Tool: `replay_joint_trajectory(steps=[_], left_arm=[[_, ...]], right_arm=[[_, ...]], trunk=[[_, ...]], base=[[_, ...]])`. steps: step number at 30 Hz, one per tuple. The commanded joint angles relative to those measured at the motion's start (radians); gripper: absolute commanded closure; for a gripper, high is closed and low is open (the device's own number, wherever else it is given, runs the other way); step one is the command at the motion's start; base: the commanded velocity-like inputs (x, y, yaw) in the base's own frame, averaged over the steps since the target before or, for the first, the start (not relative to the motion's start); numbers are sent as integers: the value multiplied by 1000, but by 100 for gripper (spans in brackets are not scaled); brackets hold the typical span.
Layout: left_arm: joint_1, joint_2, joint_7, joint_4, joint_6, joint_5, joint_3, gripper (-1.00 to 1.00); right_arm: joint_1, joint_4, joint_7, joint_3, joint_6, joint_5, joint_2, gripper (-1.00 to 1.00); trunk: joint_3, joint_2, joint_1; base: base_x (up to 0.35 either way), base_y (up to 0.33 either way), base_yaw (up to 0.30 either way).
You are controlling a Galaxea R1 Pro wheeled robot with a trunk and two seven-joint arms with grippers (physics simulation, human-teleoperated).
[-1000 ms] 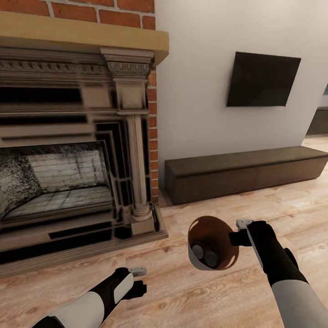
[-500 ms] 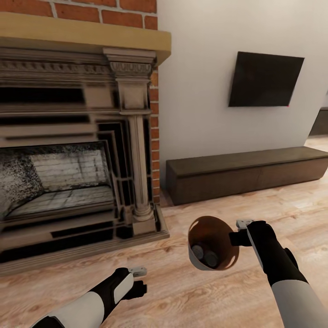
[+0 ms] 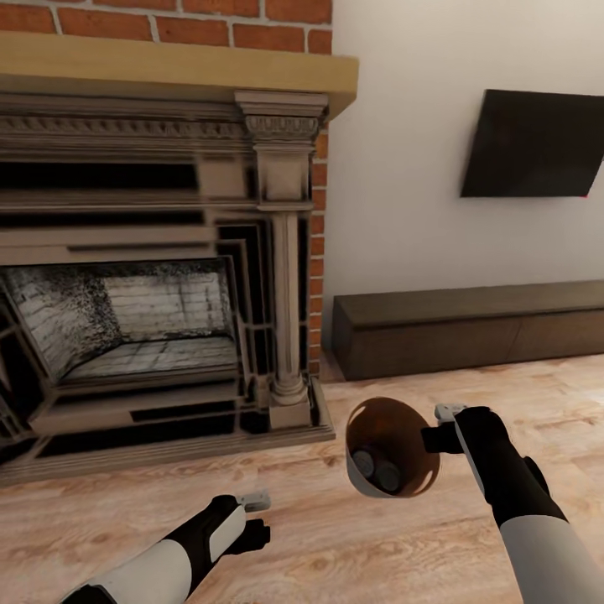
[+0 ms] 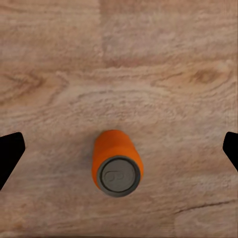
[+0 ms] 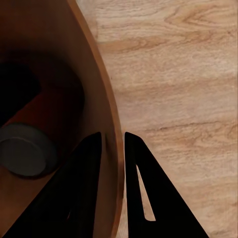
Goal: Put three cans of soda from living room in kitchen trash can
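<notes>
Soda can (image 4: 117,162), small orange cylinder with a grey metal top, lies on the pale wood plank floor (image 4: 119,59) under the left wrist camera. Its grey end faces the lens and toward 6 o'clock in that picture; the long axis runs 12 to 6, orange side visible above the lid. Whether it stands tilted or lies flat, cannot tell. Black fingertips (image 4: 11,156) of the left gripper (image 3: 256,518) sit wide apart at either edge of the wrist picture, well clear of the can, nothing between them.

Two more grey can tops (image 3: 376,470) show side by side at the bottom of the round tapered bin (image 3: 391,448), grey-white outside, smooth orange-brown inside. In the head view the bin's mouth tips up toward the camera, at about 5 o'clock from frame centre. One grey top (image 5: 26,149) also shows deep in the bin in the right wrist view.

Right gripper (image 5: 113,141) is pinched onto the bin's rim, one black finger inside the wall, one outside, wall between them. Bin hangs clear above the floor.

Beyond: carved grey-brown fireplace surround (image 3: 159,277) with red brick (image 3: 193,8) above at 10 o'clock, low dark wood bench (image 3: 470,327) at 3 o'clock, black wall-mounted TV (image 3: 533,144) at 2 o'clock.
</notes>
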Motion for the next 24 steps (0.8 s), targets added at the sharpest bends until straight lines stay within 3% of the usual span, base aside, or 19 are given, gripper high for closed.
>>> replay_joint_trajectory(steps=[1, 11, 16, 24], left_arm=[[1, 0, 0, 0, 0, 0, 0, -100], [9, -1, 2, 1, -8, -2, -5, -100], [11, -1, 1, 1, -13, -5, -6, -100], [12, -2, 1, 2, -28, -9, -8, -100]], right_arm=[[0, 0, 6, -1, 2, -20, 0, 100], [-2, 0, 6, -1, 2, -20, -1, 100], [-2, 0, 6, -1, 2, -20, -1, 100], [-2, 0, 6, -2, 2, -20, -1, 100]], trunk=[[0, 0, 0], [0, 0, 0], [-16, -35, 19], [-23, -36, 20]], base=[[0, 0, 252], [0, 0, 83], [0, 0, 8], [0, 0, 1]])
